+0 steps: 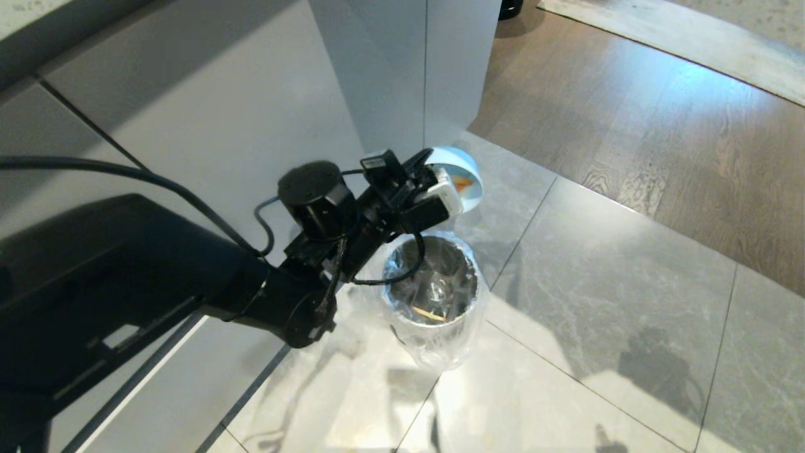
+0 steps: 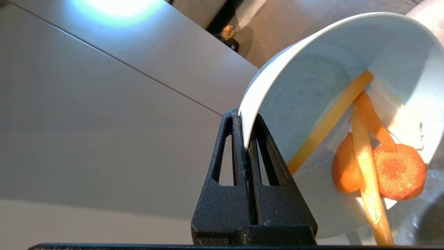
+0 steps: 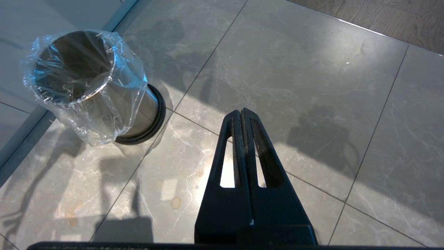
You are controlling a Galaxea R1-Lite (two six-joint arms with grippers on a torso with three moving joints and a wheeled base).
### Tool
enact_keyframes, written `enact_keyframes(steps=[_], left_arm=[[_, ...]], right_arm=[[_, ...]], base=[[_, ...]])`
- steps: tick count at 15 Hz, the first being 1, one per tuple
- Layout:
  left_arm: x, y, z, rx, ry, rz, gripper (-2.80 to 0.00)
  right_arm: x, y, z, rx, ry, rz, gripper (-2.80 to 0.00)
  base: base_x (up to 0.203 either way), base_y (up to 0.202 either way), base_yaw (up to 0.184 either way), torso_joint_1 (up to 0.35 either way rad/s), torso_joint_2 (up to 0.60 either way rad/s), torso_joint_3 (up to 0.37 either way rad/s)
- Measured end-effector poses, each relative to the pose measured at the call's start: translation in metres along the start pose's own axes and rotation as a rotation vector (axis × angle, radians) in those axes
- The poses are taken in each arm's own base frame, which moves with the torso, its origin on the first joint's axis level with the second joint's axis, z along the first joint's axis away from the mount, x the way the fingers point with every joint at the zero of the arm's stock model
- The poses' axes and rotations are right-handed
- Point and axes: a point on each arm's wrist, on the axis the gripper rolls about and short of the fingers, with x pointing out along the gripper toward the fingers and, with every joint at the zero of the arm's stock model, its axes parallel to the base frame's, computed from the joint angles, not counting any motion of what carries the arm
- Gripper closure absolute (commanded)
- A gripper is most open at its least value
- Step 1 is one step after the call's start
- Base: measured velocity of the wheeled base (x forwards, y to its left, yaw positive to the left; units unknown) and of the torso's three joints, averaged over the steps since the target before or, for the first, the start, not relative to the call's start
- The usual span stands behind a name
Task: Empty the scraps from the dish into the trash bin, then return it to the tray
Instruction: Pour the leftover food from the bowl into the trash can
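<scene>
Currently, head view shows your left gripper tipping the dish above the trash bin; left wrist view shows the rim pinched while scraps may miss the liner; right wrist view shows the right gripper closed, empty, floor beside.

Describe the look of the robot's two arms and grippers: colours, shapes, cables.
The left arm is black, built of rounded glossy segments, with loose black cables looping along it and a white block near the wrist. The left gripper has two matte-black, rough-textured triangular fingers, each with a long slot cut through. The right gripper looks identical; its arm is out of view.
</scene>
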Motion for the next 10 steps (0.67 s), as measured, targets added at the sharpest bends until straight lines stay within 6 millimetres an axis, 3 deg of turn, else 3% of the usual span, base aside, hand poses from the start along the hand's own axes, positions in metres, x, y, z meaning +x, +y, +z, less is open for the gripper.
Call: enact_keyframes(steps=[4,10], left_arm=[[-0.004,-0.002,0.007,-0.029,0.012,0.117,0.00],[-0.008,-0.011,0.009,-0.056,0.015,0.092,0.00]], right_arm=[[0.000,0.000,0.000,0.000,0.000,0.000,0.00],[0.000,0.000,0.000,0.001,0.000,0.000,0.00]], base=[[0.000,0.000,0.000,0.000,0.00,0.000],[0.000,0.000,0.000,0.000,0.00,0.000]])
